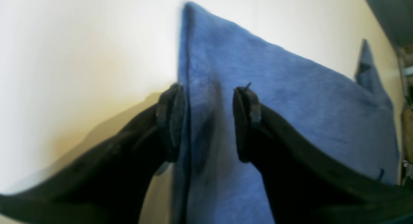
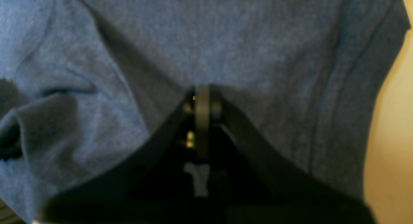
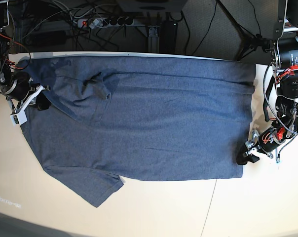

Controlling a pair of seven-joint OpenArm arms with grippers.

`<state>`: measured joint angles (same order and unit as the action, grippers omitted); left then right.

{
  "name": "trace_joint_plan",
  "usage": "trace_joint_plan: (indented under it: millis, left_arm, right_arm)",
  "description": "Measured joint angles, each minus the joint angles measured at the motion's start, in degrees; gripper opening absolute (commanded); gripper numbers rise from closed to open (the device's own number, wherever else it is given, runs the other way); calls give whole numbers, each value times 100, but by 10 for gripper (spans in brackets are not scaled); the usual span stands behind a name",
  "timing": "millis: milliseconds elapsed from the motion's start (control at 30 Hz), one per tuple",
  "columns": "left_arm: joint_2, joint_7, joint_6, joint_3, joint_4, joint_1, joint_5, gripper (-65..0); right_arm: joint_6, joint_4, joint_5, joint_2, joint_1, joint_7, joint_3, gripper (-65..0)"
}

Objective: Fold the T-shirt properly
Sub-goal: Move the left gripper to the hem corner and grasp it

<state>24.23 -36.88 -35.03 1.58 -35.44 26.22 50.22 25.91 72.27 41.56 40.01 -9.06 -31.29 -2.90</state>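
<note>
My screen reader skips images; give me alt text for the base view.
A heathered blue-grey cotton T-shirt lies spread across a cream table. The right gripper sits at its left edge, the left gripper at its right edge.

Both arms end in matte black plastic grippers with curved, tapering fingers and dark flat pads; the left gripper [image 1: 209,121] shows them clearest. The black cylindrical left arm housing [image 3: 291,54] carries red wiring, black cables and silver brackets.

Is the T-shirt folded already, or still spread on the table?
Mostly spread: the T-shirt lies flat across the table; only its upper sleeve area is bunched.
</note>
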Motion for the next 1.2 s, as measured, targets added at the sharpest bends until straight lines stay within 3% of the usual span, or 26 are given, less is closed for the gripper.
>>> trace_joint_plan:
  millis: [200, 800, 867, 967, 1200]
  left_arm:
    - [-140, 238, -2, -2, 4, 63, -282, -362]
    - [-328, 269, -4, -7, 26, 243, -745, -373]
    - [-330, 267, -4, -11, 31, 291, -927, -449]
    - [-337, 356, -4, -13, 48, 328, -1176, -629]
    - [-343, 481, -2, -17, 63, 415, -1314, -650]
  right_arm:
    - [0, 0, 0, 0, 0, 0, 0, -650]
    - [2, 0, 46, 2, 0, -4, 0, -650]
    - [2, 0, 46, 2, 0, -4, 0, -650]
    - [2, 0, 46, 2, 0, -7, 0, -650]
    - [2, 0, 46, 2, 4, -4, 0, -650]
